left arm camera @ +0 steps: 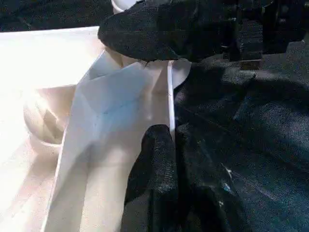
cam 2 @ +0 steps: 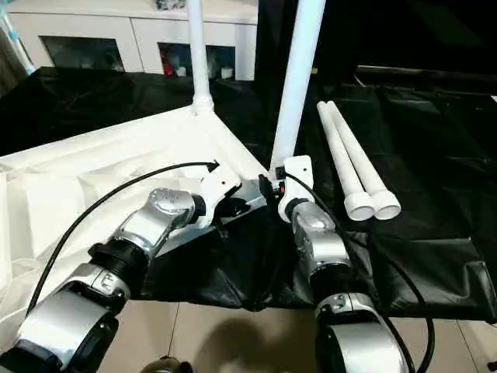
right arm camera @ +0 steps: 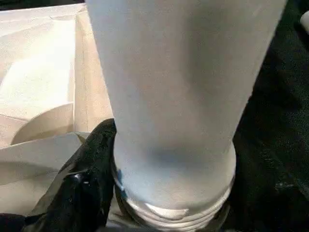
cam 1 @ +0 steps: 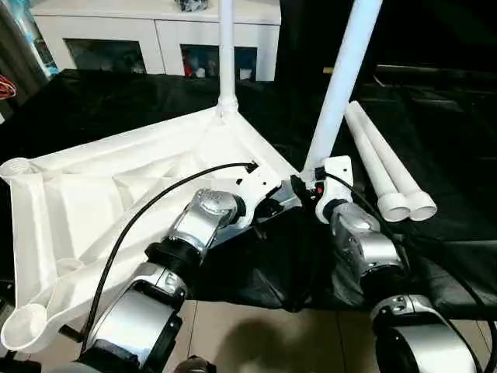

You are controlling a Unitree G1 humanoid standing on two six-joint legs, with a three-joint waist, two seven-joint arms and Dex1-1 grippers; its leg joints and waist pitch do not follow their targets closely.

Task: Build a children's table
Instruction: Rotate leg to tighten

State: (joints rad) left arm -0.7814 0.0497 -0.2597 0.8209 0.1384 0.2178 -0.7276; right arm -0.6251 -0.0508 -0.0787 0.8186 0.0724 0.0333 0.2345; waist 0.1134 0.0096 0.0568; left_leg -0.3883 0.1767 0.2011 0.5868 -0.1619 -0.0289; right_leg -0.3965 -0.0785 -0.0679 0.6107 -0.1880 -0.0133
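Gripping tilted leg (cam 1: 342,85) at tabletop (cam 1: 101,210) corner, right jaws (cam 1: 311,189)

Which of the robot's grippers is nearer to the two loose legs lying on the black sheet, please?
Right. The right gripper holds a leaning leg just beside the two loose legs; the left gripper sits farther away, at the tabletop edge.
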